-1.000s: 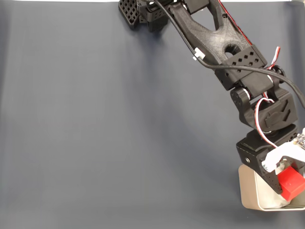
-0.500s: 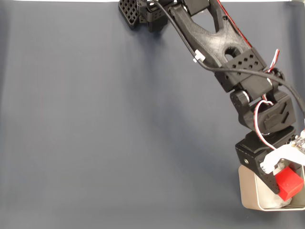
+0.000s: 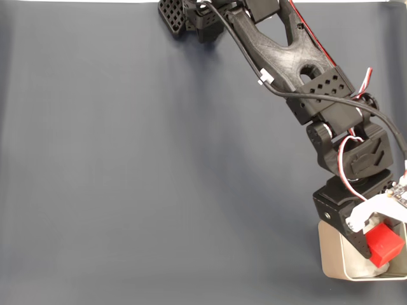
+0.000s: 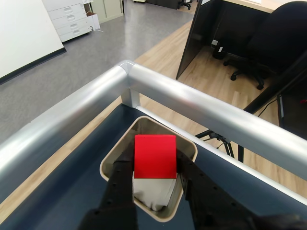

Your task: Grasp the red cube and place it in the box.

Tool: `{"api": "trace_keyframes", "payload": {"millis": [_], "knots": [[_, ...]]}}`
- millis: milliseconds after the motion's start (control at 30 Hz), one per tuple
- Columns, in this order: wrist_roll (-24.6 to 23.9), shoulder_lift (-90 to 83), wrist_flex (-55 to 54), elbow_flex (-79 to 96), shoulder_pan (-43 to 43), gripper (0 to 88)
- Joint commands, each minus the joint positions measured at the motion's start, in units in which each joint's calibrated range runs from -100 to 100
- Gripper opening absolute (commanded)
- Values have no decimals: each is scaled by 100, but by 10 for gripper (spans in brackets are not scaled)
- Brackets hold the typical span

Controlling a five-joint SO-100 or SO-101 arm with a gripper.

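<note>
The red cube is held between my fingers over the box, which sits at the lower right corner of the fixed view. My gripper is shut on the cube. In the wrist view the red cube hangs above the open beige box, with my gripper clamping it from both sides between black fingers. White padding shows inside the box below the cube.
The dark blue-grey mat spreads wide to the left of the arm. A silver metal rail borders the table corner just beyond the box. An office floor, desk and chair lie past it.
The cube and gripper have shifted slightly left and lowered a little over the box. The grip on the cube is unchanged.
</note>
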Motion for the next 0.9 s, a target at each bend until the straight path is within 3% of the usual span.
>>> {"api": "trace_keyframes", "payload": {"millis": [0,867], "knots": [[-78,-89,-139,-91,34,0],[-98,-123,-122,37,113,2]]}}
